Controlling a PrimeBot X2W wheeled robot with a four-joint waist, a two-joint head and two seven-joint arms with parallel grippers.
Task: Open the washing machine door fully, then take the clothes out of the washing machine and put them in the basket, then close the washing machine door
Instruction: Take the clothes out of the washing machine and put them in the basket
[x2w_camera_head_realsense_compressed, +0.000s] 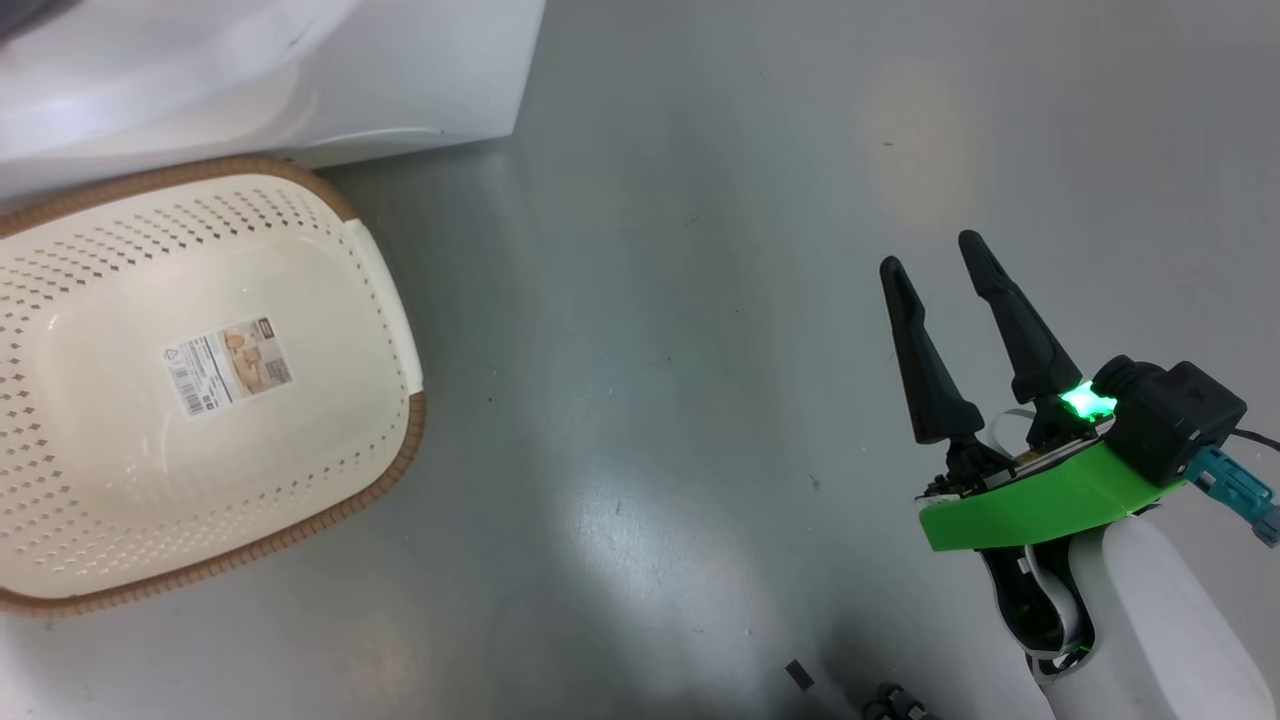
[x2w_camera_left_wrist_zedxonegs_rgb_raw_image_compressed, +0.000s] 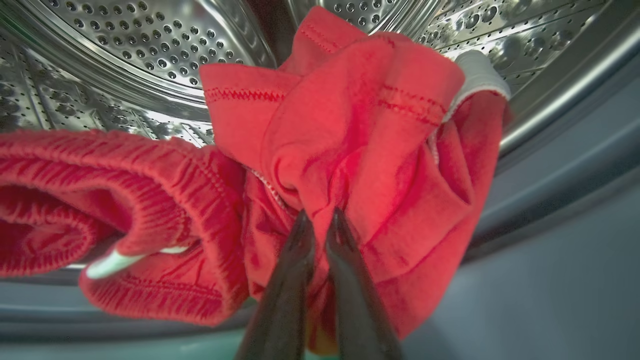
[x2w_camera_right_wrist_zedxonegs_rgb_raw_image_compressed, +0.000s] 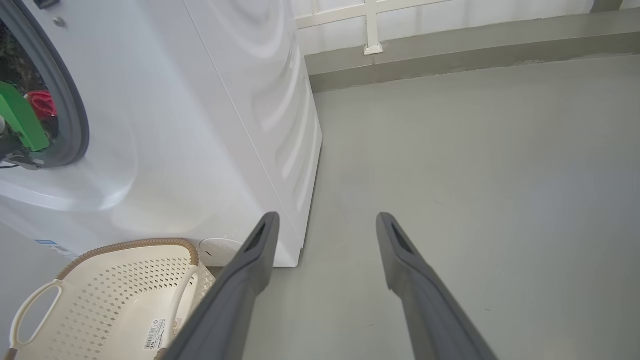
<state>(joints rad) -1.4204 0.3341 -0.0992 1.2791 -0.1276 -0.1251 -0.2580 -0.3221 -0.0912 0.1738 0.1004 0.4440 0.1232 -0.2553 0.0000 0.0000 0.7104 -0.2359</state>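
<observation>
The left gripper is clamping the red clothes inside the washing machine. In the head view, the right gripper is hanging at 3 o'clock with its fingers apart, and the basket is sitting at 9 o'clock.

A smooth grey floor shows soft pale glare and a few faint scuffs. One small dark rectangular scrap lies on it. Far back, a low grey kerb runs beneath white wall panels.

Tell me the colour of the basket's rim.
The basket has a brown rim with a woven look; the head view shows it best.
</observation>
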